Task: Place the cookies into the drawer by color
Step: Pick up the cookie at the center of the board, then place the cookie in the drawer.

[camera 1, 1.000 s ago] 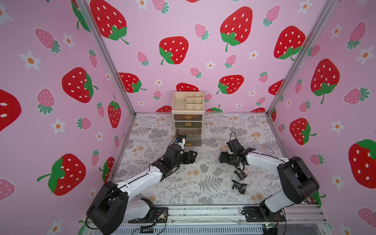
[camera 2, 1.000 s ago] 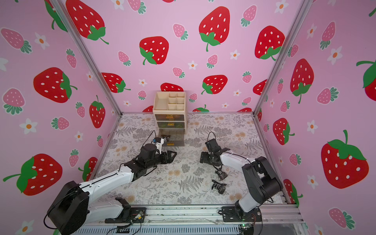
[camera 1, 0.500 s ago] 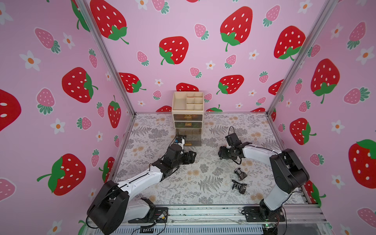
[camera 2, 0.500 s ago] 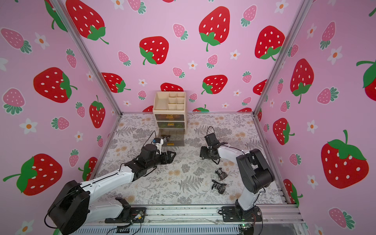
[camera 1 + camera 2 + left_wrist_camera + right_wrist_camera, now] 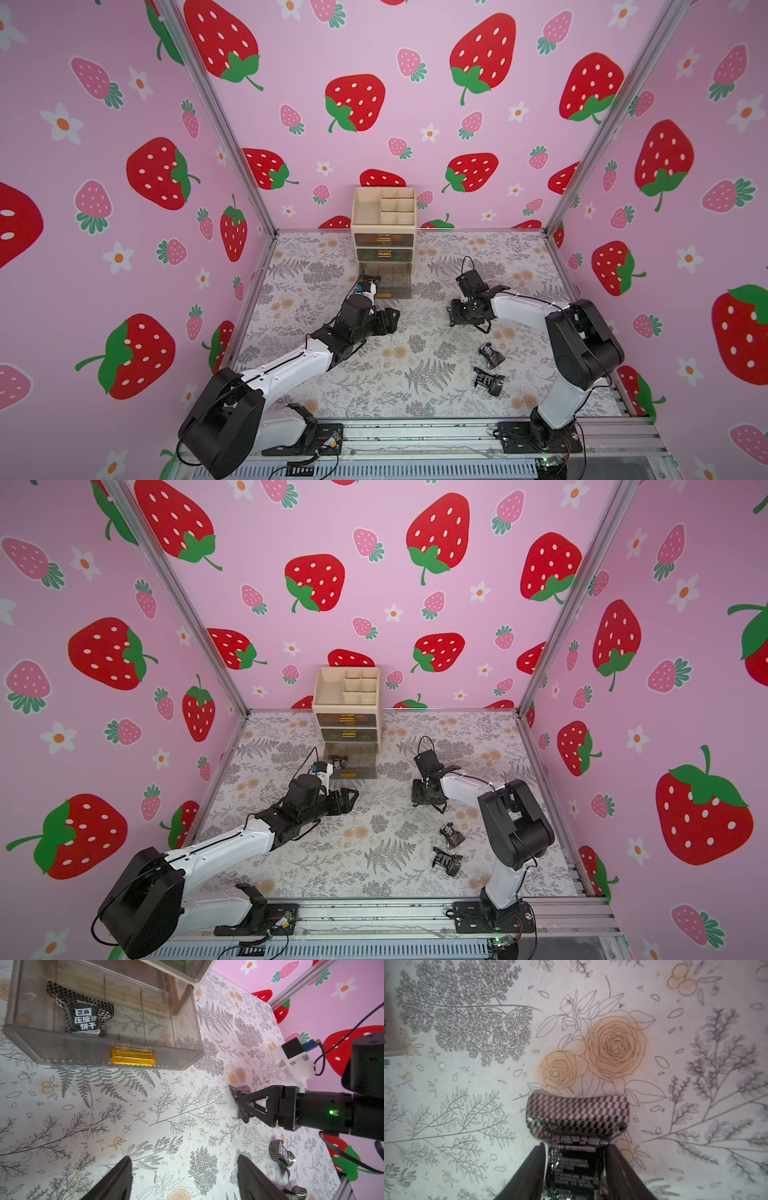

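The right pincer (image 5: 575,1145) is grasping a black packet (image 5: 577,1113). Its two fingers (image 5: 529,1178) are pressing the packet's sides, and the checkered crimped end is sticking out ahead of them. The packet is sitting down at the flowered table (image 5: 467,1084), over a printed rose. In both top views this pincer is working to the right of the small beige chest of drawers (image 5: 383,232) and apart from it.

The left pincer (image 5: 185,1157) is released, with its fingers spread wide and nothing between them. It is hanging near the front of the bottom drawer (image 5: 104,1051), which is standing pulled out, its gold handle (image 5: 133,1057) facing the pincer. A second black packet (image 5: 83,1016) is lying inside that drawer, in the end section, label up. The two drawers above it are sitting pushed in.

Nearer the right arm's base, two more black packets (image 5: 490,355) are lying on the table close to each other, well apart from the chest.
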Robot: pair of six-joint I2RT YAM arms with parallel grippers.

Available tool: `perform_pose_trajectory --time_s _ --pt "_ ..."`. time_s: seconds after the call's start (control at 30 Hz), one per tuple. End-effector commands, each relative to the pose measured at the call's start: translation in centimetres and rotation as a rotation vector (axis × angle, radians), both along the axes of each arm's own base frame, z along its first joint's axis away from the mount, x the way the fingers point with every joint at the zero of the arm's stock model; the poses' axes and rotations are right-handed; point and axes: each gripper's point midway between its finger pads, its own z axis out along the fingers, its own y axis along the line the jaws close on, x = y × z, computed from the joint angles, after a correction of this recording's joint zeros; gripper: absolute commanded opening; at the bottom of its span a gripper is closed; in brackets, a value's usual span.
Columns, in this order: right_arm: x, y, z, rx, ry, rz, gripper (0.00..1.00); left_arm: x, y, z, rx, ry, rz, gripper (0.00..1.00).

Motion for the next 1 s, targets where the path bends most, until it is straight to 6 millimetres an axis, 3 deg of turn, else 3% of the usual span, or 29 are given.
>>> perform_pose_trajectory --time_s 0.0,0.13,0.33,0.47,0.6,0.83,0.97 --pt "-2.5 -1.7 -2.5 -0.092 0.121 0.015 0.47 0.2 0.7 -0.5 0.040 -0.003 0.015 0.82" --pt "-2.3 -1.2 -1.0 -0.052 0.083 0.018 0.38 0.5 1.5 -0.2 0.027 -0.006 0.039 0.82" --pt "-1.6 0.3 4.0 0.052 -0.011 0.035 0.35 1.3 4.1 2.0 0.015 -0.048 0.112 0.82" --pt "-1.0 1.9 7.7 0.089 -0.075 0.054 0.35 2.0 4.7 4.7 -0.185 -0.070 0.078 0.82" --pt "0.0 4.3 10.7 0.097 -0.134 0.080 0.34 3.3 5.5 5.7 -0.271 -0.067 0.076 0.81" --pt "2.2 9.4 14.4 0.097 -0.220 0.122 0.34 5.9 7.2 4.6 -0.395 -0.043 0.127 0.80" --pt "3.6 12.7 15.0 0.097 -0.250 0.141 0.34 7.3 8.0 3.3 -0.386 -0.030 0.175 0.79"
